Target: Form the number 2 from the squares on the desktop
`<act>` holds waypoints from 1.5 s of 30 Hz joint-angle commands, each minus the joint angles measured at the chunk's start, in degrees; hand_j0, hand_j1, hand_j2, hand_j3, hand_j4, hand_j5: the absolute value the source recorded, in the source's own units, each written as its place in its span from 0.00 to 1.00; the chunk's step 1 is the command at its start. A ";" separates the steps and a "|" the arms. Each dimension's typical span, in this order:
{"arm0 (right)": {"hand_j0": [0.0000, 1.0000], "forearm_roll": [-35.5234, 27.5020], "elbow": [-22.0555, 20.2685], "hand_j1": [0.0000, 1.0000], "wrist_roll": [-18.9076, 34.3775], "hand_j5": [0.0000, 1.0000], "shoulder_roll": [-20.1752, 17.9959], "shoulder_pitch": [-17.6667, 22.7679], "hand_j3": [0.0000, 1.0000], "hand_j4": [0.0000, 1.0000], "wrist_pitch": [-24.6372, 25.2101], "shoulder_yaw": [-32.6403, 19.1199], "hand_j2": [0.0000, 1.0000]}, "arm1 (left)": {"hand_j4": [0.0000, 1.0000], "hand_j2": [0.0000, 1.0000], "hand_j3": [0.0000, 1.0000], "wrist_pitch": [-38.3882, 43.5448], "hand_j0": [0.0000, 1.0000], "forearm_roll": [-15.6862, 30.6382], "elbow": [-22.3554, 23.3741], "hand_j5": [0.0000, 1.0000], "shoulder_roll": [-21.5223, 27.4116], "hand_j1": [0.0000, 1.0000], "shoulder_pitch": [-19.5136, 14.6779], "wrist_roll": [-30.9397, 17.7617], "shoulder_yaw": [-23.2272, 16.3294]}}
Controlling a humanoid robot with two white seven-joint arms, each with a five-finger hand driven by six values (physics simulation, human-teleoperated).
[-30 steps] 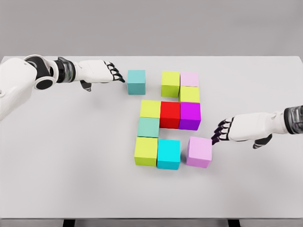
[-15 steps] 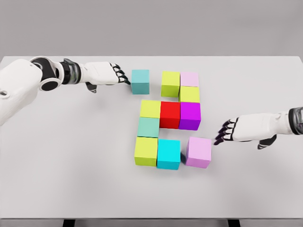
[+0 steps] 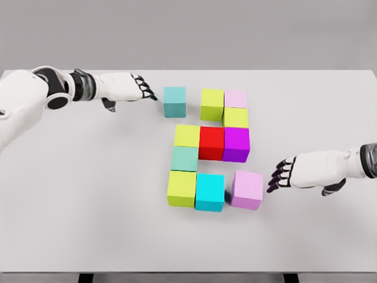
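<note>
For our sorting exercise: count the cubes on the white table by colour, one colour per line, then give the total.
Yellow-green cubes: 4
Teal cubes: 2
Pale pink cube: 1
Red cube: 1
Magenta cube: 1
Cyan cube: 1
Lilac cube: 1
Total: 11

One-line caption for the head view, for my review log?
Colored cubes nearly form a 2 on the white table; teal cube and lilac cube sit slightly apart, with the open left hand and right hand nearby.
</note>
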 commanded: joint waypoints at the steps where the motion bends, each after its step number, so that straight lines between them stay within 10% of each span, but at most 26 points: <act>1: 0.99 -0.23 -0.45 0.99 -0.01 0.99 0.12 0.00 0.99 0.99 0.12 0.22 0.99 | 1.00 1.00 1.00 0.05 1.00 0.13 0.75 1.00 -0.12 1.00 0.00 -0.04 0.15; 45: 0.99 1.52 2.89 0.99 -0.01 0.99 3.64 -0.26 0.99 0.99 0.12 -0.66 0.99 | 1.00 1.00 1.00 0.05 1.00 -0.31 2.50 1.00 -5.57 1.00 -0.18 -0.04 0.24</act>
